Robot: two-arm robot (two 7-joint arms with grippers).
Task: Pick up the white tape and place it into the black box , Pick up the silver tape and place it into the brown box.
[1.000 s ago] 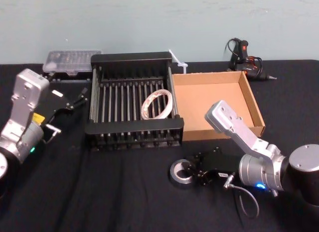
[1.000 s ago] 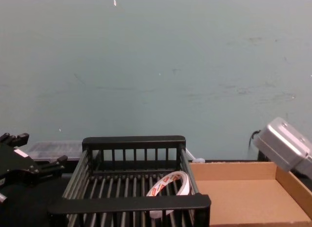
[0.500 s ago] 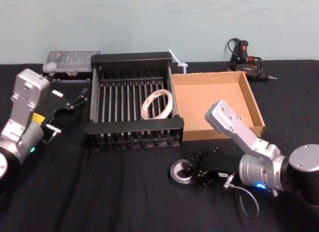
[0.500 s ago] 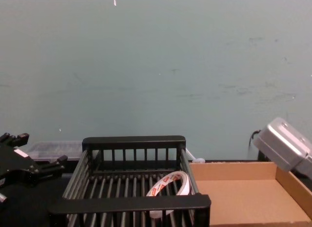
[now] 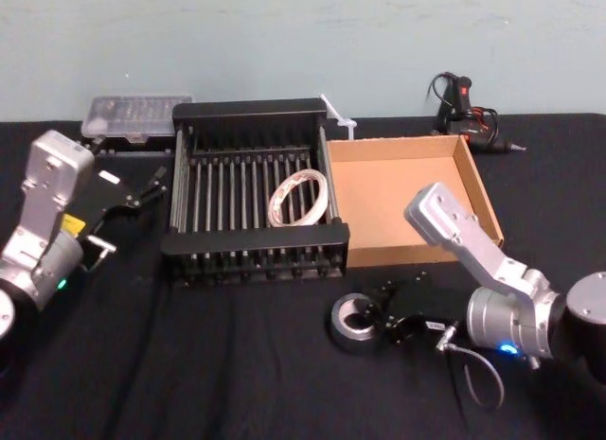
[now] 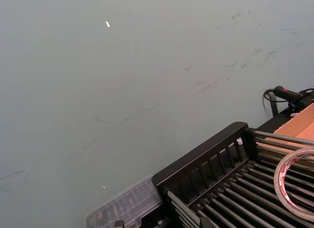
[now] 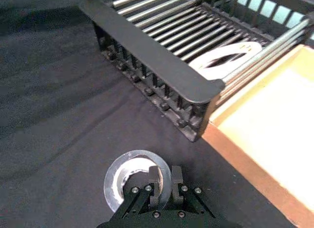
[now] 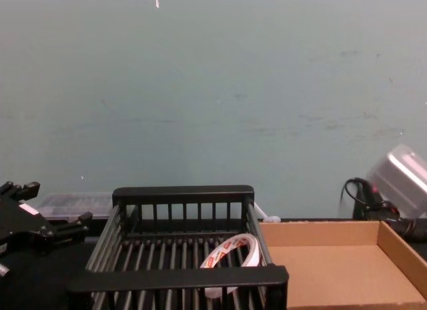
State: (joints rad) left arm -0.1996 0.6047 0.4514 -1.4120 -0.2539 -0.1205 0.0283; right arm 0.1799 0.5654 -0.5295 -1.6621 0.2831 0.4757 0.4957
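The right gripper (image 7: 165, 171) has its jaws pinching the wall of the silver tape (image 7: 128, 181) on the black cloth (image 7: 59, 115). Just beyond the jaws stands the black crate (image 7: 147, 51) — the white tape (image 7: 223, 55) lies inside it — beside the brown tray (image 7: 274, 120). The left gripper (image 5: 128, 216) hangs with jaws spread, well apart.

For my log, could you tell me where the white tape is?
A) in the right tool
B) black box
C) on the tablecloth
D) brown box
B: the white tape sits on the bars inside the black box; the right tool pinches the silver tape, the left tool sits open beside the box.
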